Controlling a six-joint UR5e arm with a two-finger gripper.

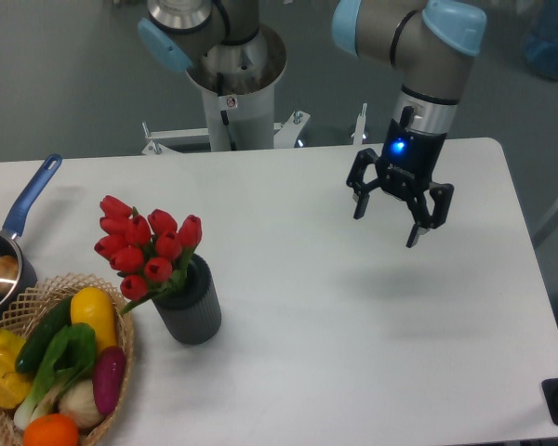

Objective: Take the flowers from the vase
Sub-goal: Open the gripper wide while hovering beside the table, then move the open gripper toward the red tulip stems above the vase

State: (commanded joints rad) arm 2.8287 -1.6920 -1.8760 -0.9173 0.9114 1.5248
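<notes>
Red tulips: the flowers [146,246] stand in the vase [190,305], near the left end of the bench [353,325], their buds leaning up and left over its mouth.
Leaves: green stems and leaves show between the buds and the vase rim, one leaf drooping to the left.
Vase: dark grey, ribbed, upright, just beside the right rim of the wicker basket [112,409]; I cannot tell whether the two touch.
Hand: the hand [392,219] hangs above the bench toward its far right corner, well apart from the flowers, fingers spread wide and holding nothing, pointing down and a little tilted.
Light: a blue lamp glows on the wrist just above the hand.
Shadow: a faint dark patch lies on the white bench below the hand.
Basket: at the near left corner, holding a yellow pepper, a yellow squash, a green cucumber, a purple aubergine, an orange fruit and a pale bulb.
Saucepan: blue-handled saucepan [9,243] at the left edge, behind the basket, handle pointing to the far side.
</notes>
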